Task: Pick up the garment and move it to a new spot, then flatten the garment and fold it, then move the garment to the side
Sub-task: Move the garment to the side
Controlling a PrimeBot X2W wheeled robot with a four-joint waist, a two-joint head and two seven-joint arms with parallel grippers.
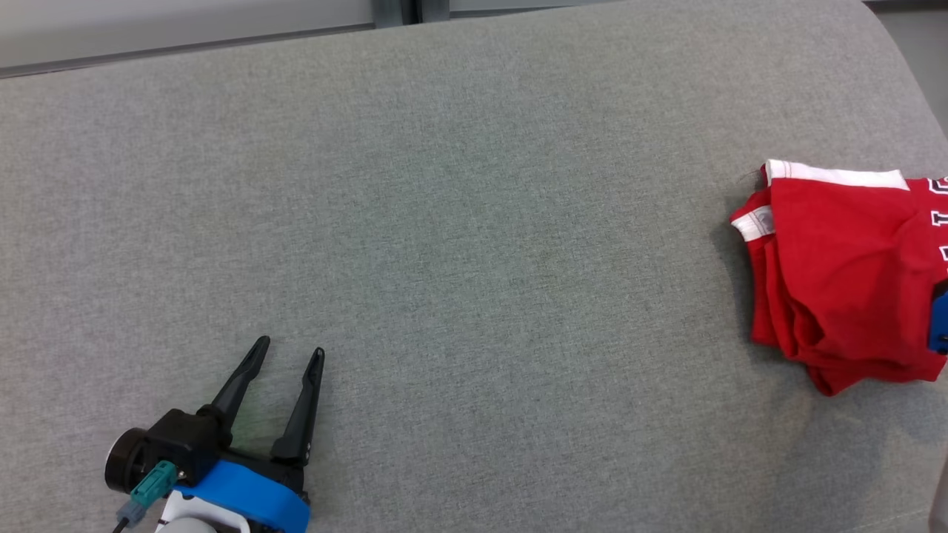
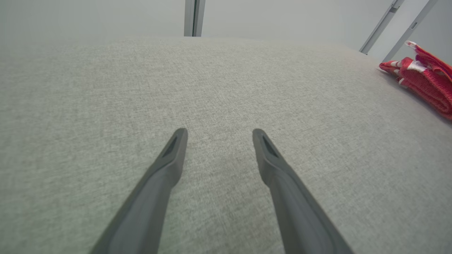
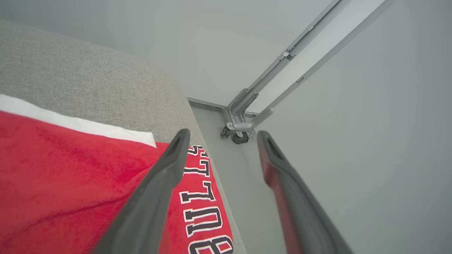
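Head view: red garment [image 1: 837, 274] lies far right, well apart from the spread left pincer [image 1: 290, 348]; right pincer [image 3: 222, 134], also spread, has its fingers out of frame.

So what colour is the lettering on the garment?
Black letters outlined in white, on the red garment; clearest in the right wrist view.

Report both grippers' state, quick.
Left gripper: open, empty, over the grey cushion.
Right gripper: open, gripping nothing, above the edge of the red garment.
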